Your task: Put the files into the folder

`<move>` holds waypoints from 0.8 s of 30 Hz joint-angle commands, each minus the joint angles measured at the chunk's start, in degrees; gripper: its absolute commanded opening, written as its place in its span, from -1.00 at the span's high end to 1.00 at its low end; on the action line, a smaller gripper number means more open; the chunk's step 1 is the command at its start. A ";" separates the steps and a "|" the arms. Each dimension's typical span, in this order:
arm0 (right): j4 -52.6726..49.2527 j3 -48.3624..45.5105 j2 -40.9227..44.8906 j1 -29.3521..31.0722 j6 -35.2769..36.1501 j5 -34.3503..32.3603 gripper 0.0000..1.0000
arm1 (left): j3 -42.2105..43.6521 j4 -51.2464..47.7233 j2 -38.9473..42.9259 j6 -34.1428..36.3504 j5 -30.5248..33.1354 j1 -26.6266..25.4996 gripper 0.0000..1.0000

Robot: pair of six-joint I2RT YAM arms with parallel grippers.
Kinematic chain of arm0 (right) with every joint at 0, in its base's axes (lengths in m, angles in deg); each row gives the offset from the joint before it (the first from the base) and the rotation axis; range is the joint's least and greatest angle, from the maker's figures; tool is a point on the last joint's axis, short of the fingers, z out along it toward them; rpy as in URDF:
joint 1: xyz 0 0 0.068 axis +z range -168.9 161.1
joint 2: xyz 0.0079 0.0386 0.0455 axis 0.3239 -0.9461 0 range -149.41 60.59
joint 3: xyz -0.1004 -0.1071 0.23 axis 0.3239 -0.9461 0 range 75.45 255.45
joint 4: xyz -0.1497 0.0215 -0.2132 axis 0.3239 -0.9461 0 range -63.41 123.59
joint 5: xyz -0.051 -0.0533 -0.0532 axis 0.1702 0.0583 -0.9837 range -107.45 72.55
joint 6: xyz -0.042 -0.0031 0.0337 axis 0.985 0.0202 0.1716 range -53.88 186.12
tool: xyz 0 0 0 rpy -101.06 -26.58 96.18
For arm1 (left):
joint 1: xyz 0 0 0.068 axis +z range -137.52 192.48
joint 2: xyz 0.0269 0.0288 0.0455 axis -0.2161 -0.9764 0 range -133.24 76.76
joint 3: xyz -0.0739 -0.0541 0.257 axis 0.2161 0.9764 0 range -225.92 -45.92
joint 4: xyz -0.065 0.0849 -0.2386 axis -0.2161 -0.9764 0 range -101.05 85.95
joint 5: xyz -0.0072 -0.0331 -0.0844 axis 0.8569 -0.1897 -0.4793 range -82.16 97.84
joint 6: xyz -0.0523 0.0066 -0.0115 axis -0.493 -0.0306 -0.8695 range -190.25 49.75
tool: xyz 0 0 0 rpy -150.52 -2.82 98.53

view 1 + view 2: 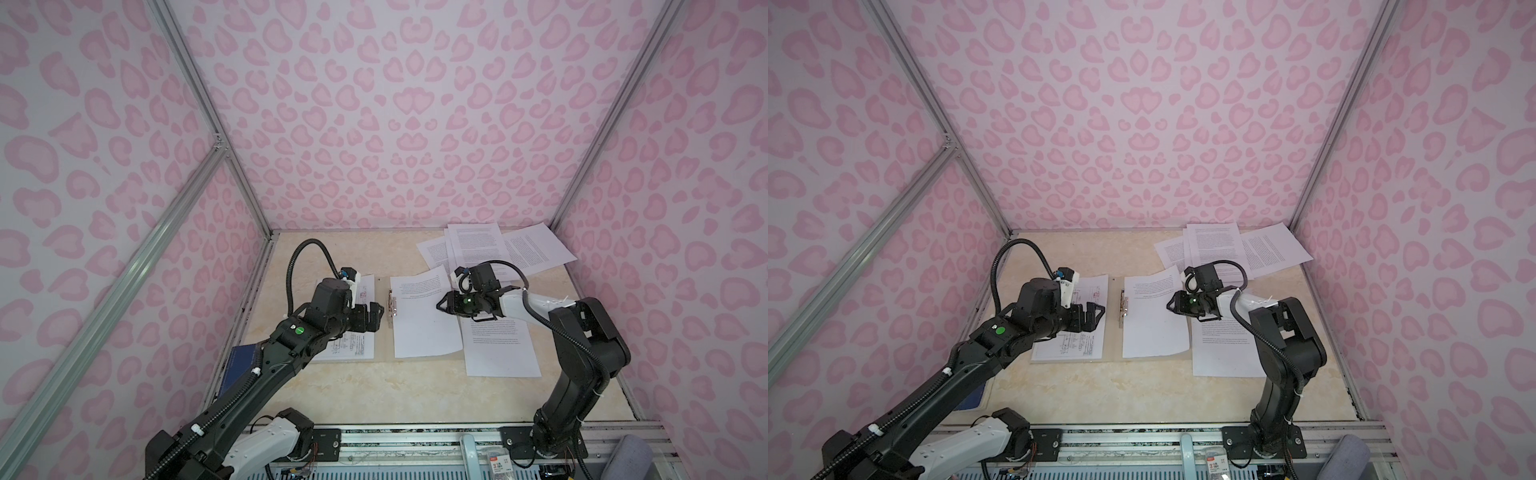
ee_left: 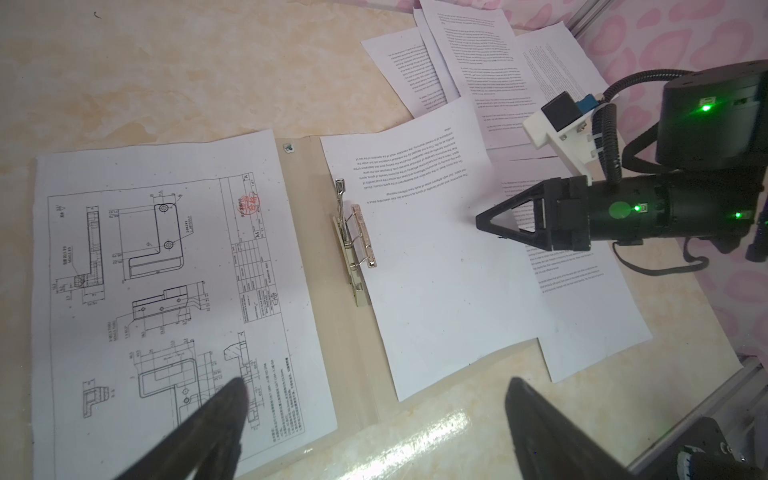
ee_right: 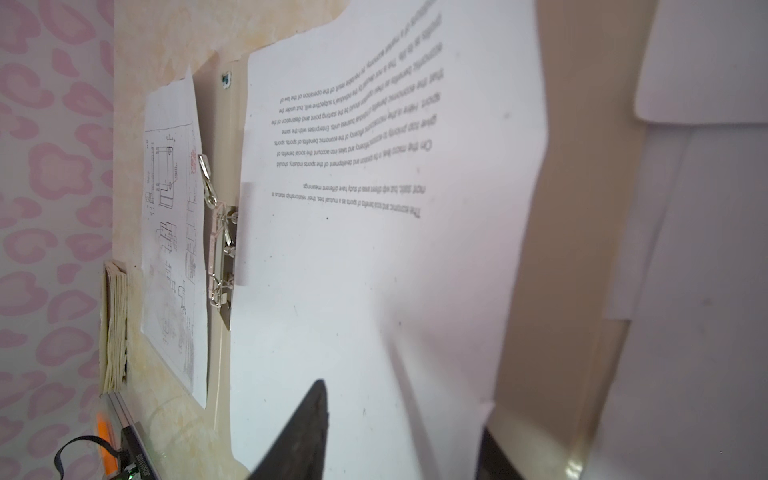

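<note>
While a sheet lies on the open folder at centre, nothing is held by the half-open right gripper or the wide-open left gripper; files at 1 o'clock should be picked next.

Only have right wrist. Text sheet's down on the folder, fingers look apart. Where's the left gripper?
Observer: The left gripper is open and empty, hovering over the folder near its spine, at the right edge of the drawing sheet.
Operator: Sheets left off the folder?
Observer: A fanned pile of at least three in the far right corner, plus one loose sheet just right of the folder.
Operator: That page stack by the wall?
Observer: A dark blue book at the table's left edge.
</note>
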 commanded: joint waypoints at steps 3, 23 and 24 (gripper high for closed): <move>-3.80 -1.42 3.11 -3.34 -1.33 -5.90 -0.63 | -3.53 1.24 -4.24 -1.44 -7.80 -0.04 -0.95; 4.93 -3.17 4.93 -32.18 -2.50 -15.92 -0.84 | -46.04 3.64 -60.24 -3.88 -20.96 -24.82 -0.99; 6.25 -2.50 3.12 -32.73 -2.87 -14.91 -0.84 | -47.95 3.29 -62.48 -3.96 -21.86 -25.32 -0.99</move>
